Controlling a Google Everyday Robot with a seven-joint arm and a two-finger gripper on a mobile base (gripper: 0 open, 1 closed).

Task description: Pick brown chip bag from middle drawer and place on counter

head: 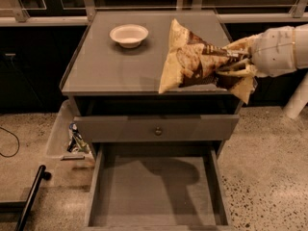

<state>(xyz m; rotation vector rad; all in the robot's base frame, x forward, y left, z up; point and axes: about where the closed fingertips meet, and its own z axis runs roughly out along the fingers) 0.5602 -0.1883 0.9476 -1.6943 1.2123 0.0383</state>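
The brown chip bag point(192, 64) hung tilted over the right front of the counter point(110, 71), its lower corner perhaps touching the top, pinched at its right end by the gripper point(233, 68), with the middle drawer point(154, 196) open below.

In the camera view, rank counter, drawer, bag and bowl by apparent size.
Largest to smallest:
1. counter
2. drawer, nearer the camera and cut off below, so its place against the counter is unsure
3. bag, gripped at its right end by the gripper
4. bowl
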